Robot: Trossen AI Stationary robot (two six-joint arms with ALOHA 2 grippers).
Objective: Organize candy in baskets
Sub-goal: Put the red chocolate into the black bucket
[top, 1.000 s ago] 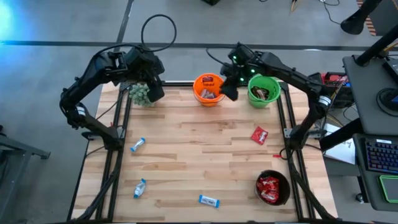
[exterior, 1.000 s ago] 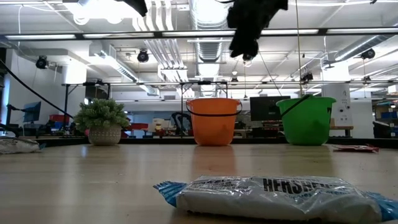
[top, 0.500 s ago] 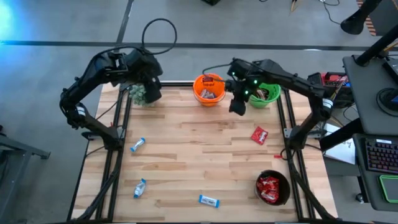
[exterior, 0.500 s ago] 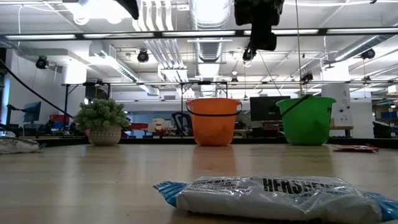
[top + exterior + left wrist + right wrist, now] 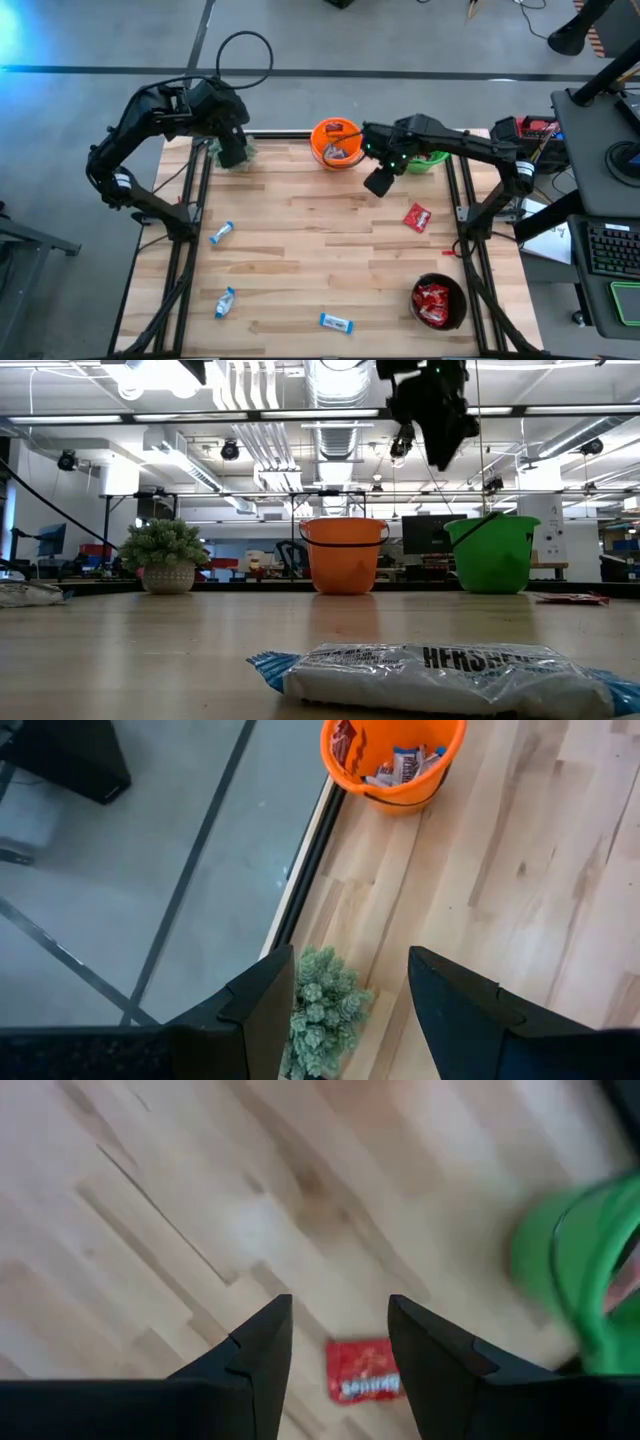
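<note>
My right gripper (image 5: pixel 380 181) hangs open and empty above the table, just nearer than the orange basket (image 5: pixel 337 145) and the green basket (image 5: pixel 428 157). Its wrist view looks down between the fingers (image 5: pixel 335 1370) at a red packet (image 5: pixel 362 1372) lying flat on the wood, also seen in the high view (image 5: pixel 417 216). My left gripper (image 5: pixel 232 150) waits open over the far left corner. Blue-and-white bars (image 5: pixel 221 232) (image 5: pixel 225 302) (image 5: pixel 336 322) lie on the table. The black basket (image 5: pixel 438 303) holds red packets.
A small potted plant (image 5: pixel 320 1010) stands at the far left corner, under my left gripper. The orange basket (image 5: pixel 395 760) holds several sweets. One blue-and-white bar (image 5: pixel 440 675) lies close to the near edge. The table's middle is bare wood.
My right gripper has come away from the gap between the orange and green baskets toward the table's near edge, sinking a little and rolling its wrist as it went. My left arm has shifted slightly toward the table's left edge.
</note>
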